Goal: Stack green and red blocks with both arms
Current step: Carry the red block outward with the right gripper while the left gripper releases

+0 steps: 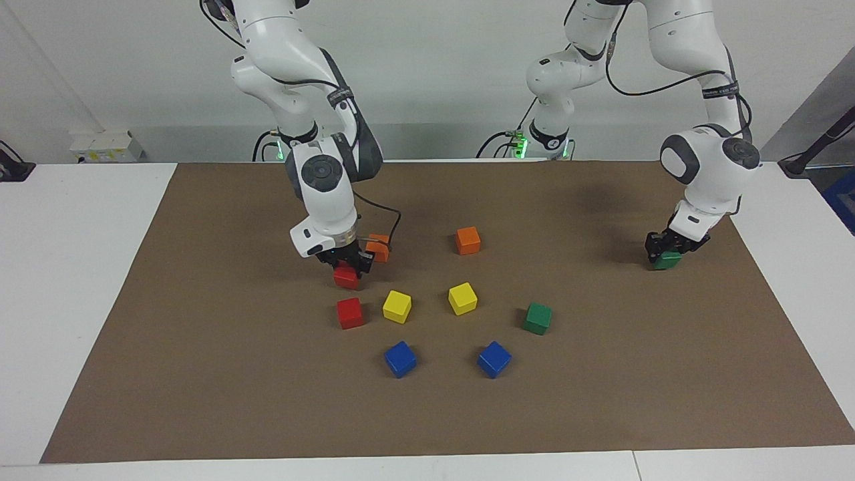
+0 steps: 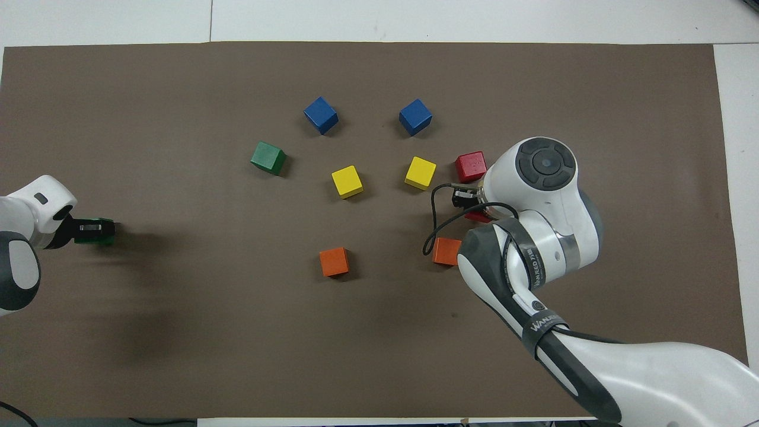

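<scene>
step: grasp | right pincer (image 1: 347, 262) clamped on red block (image 1: 346, 277) | left pincer (image 1: 663, 248) grips green block (image 1: 666, 260), seemingly touching worktop (image 1: 601, 401) | next: right lifts red block, left releases green block

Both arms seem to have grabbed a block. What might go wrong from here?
The right gripper is shut on a red block with an orange block close beside it; the arm or its cable may knock that one as it lifts. The left gripper holds a green block near the mat's edge, apart from the other green block, so a weak grip might drop it on the way.
</scene>
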`<state>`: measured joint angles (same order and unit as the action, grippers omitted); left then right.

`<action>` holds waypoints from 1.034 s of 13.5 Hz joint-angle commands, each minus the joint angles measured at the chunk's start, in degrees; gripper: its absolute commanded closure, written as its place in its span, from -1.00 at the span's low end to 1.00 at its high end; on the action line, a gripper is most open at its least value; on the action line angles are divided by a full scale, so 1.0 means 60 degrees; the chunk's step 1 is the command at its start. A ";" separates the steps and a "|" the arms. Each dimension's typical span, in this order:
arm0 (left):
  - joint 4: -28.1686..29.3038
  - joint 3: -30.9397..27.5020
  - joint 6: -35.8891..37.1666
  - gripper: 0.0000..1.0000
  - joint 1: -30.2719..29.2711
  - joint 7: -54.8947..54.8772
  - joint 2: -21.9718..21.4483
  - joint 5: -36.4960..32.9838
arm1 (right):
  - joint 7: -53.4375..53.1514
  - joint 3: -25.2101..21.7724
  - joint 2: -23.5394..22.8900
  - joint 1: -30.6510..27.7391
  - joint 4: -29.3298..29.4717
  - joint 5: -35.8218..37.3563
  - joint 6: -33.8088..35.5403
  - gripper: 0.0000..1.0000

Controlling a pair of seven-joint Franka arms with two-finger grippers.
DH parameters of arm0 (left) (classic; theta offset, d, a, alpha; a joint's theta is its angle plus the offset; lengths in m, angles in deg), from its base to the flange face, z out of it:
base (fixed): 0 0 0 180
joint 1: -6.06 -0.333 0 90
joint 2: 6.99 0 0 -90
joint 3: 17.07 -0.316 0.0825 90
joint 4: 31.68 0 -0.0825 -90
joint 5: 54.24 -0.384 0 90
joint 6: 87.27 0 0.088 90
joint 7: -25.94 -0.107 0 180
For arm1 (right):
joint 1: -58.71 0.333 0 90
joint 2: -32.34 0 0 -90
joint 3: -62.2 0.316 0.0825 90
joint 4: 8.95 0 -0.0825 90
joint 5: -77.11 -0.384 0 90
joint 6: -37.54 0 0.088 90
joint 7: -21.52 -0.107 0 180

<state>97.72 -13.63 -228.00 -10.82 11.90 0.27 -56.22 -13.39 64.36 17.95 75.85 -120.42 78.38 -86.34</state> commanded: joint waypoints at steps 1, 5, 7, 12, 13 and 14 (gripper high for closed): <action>0.0171 0.0041 -0.0435 1.00 -0.0102 -0.0121 0.0065 0.0285 | 0.1722 -0.0039 0.0040 -0.0876 0.1114 -0.0021 0.0929 1.00; 0.0288 0.0041 -0.0714 1.00 -0.0087 -0.0222 0.0182 0.0286 | 0.6073 -0.0039 -0.0019 -0.2884 0.1512 -0.0080 0.0931 1.00; 0.0288 0.0027 -0.0699 -0.98 -0.0102 -0.0792 0.0183 0.0286 | 0.7131 -0.0039 0.0025 -0.3557 0.1454 -0.0080 0.0989 1.00; -0.0776 0.0027 0.0861 -1.00 -0.0043 -0.1087 0.0124 0.0286 | 0.7590 -0.0053 0.0347 -0.4059 0.0533 -0.0080 0.0435 1.00; -0.1303 0.0027 0.1593 -1.00 -0.0029 -0.1204 0.0095 0.0286 | 0.7532 -0.0053 0.0391 -0.4059 0.0328 -0.0080 0.0287 1.00; -0.1802 0.0027 0.2210 -1.00 -0.0014 -0.1306 0.0080 0.0286 | 0.7517 -0.0053 0.0464 -0.4045 0.0137 -0.0080 0.0097 1.00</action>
<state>92.63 -13.58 -222.08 -10.84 6.24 1.19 -55.29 30.97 63.24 18.39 52.51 -115.73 78.33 -83.16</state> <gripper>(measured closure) 0.000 0.449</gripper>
